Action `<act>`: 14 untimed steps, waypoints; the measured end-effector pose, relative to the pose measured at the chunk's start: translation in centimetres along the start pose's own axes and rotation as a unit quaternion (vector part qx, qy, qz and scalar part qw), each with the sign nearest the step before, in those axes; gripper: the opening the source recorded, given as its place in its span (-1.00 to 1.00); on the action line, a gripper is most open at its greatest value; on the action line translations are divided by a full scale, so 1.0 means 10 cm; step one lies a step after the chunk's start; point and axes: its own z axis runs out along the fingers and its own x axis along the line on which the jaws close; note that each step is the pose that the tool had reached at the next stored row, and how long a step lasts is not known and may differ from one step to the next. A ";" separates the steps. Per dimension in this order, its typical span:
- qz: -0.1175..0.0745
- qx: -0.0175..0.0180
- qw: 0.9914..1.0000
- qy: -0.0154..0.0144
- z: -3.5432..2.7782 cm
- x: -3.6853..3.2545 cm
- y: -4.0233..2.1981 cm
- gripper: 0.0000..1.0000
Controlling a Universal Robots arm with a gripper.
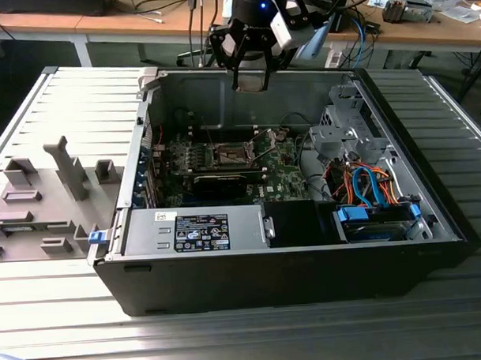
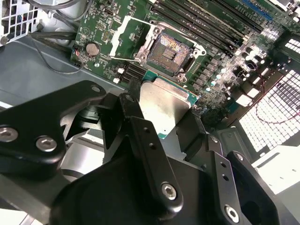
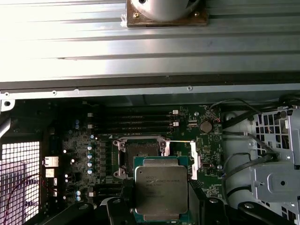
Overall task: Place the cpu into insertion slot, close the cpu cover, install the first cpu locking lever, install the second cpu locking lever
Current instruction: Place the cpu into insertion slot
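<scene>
gripper (image 1: 250, 75) clamped on chip (image 3: 161, 190) | socket (image 3: 140, 153) open below | I want chip level, edges matched, no force

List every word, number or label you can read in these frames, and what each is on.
Nothing reads clearly enough to quote.
cpu lid: engraved lines, blurred.
Black label on the power supply: too small.
White sticker beside it: too small.
Motherboard markings: too small.
</scene>
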 end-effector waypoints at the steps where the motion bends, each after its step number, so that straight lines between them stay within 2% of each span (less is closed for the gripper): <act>1: 0.000 0.000 1.000 0.000 0.000 0.000 0.000 0.09; 3: 0.000 0.000 1.000 0.000 0.001 0.000 0.000 0.09; 5: 0.000 0.004 1.000 0.000 0.128 -0.002 -0.012 0.09; 13: 0.000 0.004 1.000 0.000 0.143 -0.003 -0.013 0.09; 14: 0.000 0.004 1.000 0.000 0.160 -0.003 -0.015 0.09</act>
